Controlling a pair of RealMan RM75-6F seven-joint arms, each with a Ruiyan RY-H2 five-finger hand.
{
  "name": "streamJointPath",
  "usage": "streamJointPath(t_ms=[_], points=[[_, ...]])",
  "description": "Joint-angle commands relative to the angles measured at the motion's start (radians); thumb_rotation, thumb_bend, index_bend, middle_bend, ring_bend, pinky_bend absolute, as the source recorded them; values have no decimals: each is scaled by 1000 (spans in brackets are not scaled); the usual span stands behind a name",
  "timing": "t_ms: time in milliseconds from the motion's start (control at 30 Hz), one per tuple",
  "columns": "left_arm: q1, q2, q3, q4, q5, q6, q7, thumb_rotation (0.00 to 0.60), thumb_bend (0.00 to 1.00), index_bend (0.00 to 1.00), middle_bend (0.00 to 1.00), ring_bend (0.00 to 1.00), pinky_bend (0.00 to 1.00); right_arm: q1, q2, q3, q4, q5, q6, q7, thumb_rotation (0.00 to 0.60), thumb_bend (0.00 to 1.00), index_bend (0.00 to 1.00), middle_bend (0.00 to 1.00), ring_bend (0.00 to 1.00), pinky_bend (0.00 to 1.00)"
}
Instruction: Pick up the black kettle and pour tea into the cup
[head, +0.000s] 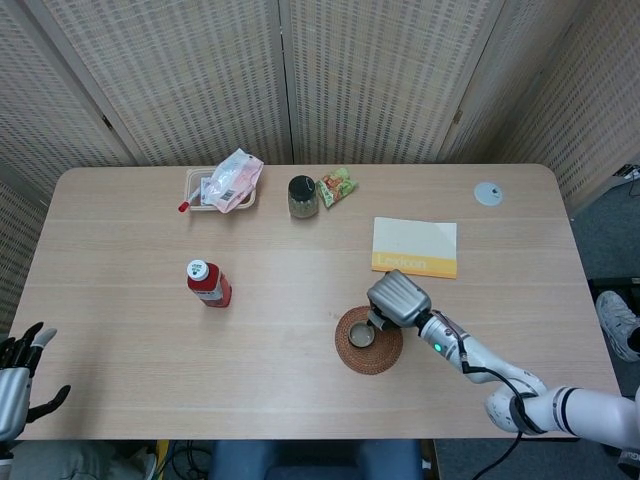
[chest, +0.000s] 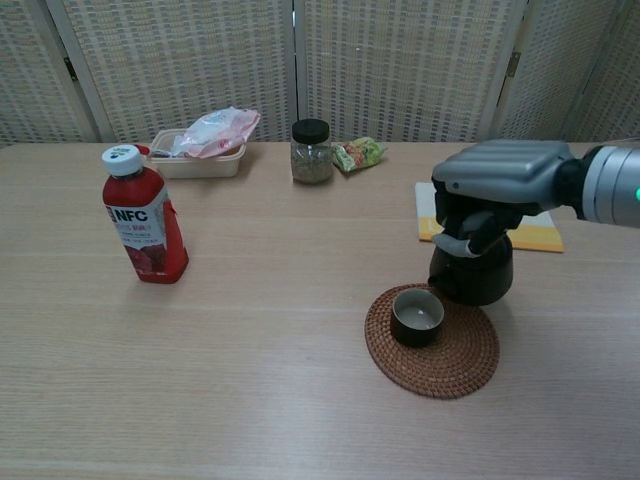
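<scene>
Right hand (chest: 497, 185) grips the kettle (chest: 471, 270) from above, fingers (chest: 452, 245) curled over its top, right beside the cup (chest: 417, 316).

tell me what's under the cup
The cup stands on a round woven coaster, which lies on the table. The coaster's middle is hidden beneath the cup, so anything there cannot be seen.
</scene>
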Motion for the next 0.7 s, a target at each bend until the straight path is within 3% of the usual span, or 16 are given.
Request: streamJointPath(t_ms=[33, 700], points=[[1, 0, 0, -1, 0, 2, 0, 600, 217, 140, 61, 162, 87, 19, 11, 1, -12, 14, -17, -37, 443, 535, 976, 984, 859, 528], [22, -11, -1, 4, -2, 28, -8, 600, 217, 140, 61, 162, 87, 126, 45, -19, -98, 106, -75, -280, 446, 535, 976, 984, 859, 535]])
